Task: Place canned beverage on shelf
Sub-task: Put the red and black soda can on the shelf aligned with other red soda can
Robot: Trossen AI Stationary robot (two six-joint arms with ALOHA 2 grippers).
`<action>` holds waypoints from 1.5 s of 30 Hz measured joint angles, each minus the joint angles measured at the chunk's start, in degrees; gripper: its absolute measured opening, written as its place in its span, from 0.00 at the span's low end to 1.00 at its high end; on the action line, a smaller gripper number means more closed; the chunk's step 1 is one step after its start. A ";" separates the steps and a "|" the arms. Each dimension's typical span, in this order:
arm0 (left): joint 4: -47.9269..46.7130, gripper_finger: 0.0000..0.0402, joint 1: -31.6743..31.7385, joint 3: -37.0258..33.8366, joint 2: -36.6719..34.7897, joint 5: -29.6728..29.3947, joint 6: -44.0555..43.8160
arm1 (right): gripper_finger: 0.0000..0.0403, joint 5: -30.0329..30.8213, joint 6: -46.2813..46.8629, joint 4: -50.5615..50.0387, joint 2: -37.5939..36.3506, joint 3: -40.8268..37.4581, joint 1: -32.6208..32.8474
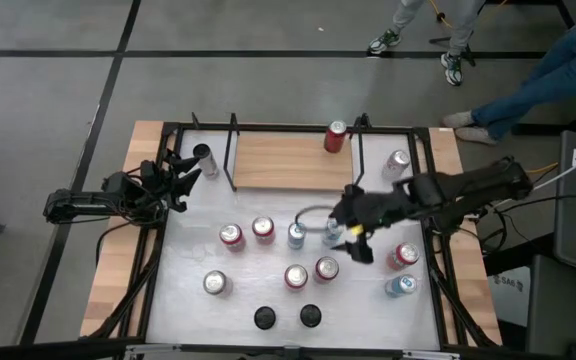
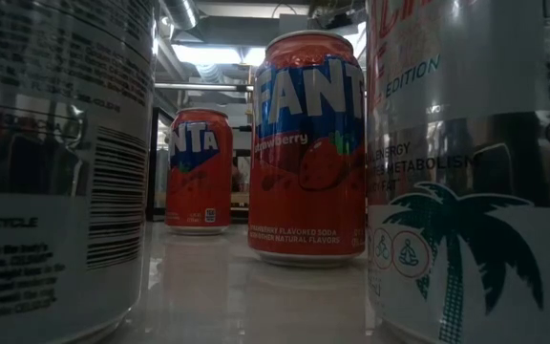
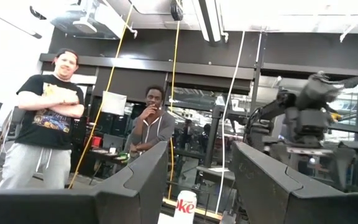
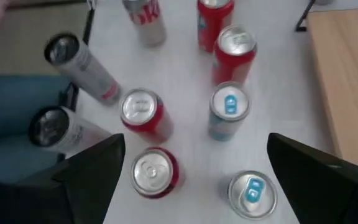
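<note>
The shelf (image 1: 283, 162) is a light-wood board with black rods at the table's far side; one red can (image 1: 336, 137) stands on it. Several more cans stand on the white tabletop. My right gripper (image 1: 341, 232) hangs open above the middle cluster, slanting down. In its wrist view the right gripper (image 4: 196, 148) has a silver can with a blue tab (image 4: 252, 193) and a red can (image 4: 156, 171) below its spread fingers, touching neither. My left gripper (image 1: 181, 170) waits part open at the table's left edge beside a dark-topped can (image 1: 204, 157).
Other cans stand around: red ones (image 1: 231, 236) (image 1: 263, 229), a blue-tabbed one (image 1: 296, 235), two black-topped ones (image 1: 265, 317) near the front edge, three more at the right (image 1: 402, 256). Fanta cans (image 2: 306, 153) fill the low view. People stand beyond the table (image 3: 48, 118).
</note>
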 joint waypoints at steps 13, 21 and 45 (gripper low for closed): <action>-4.84 0.43 0.02 0.02 0.00 0.15 -0.07 | 0.95 1.76 -1.55 -0.43 9.99 0.00 7.97; -5.16 0.43 0.02 0.02 0.00 0.77 -0.17 | 0.95 0.64 -6.50 -0.47 14.91 0.00 8.17; -6.12 0.43 0.02 0.02 -0.01 2.19 -0.09 | 0.95 0.47 -9.49 -3.44 22.31 0.04 8.12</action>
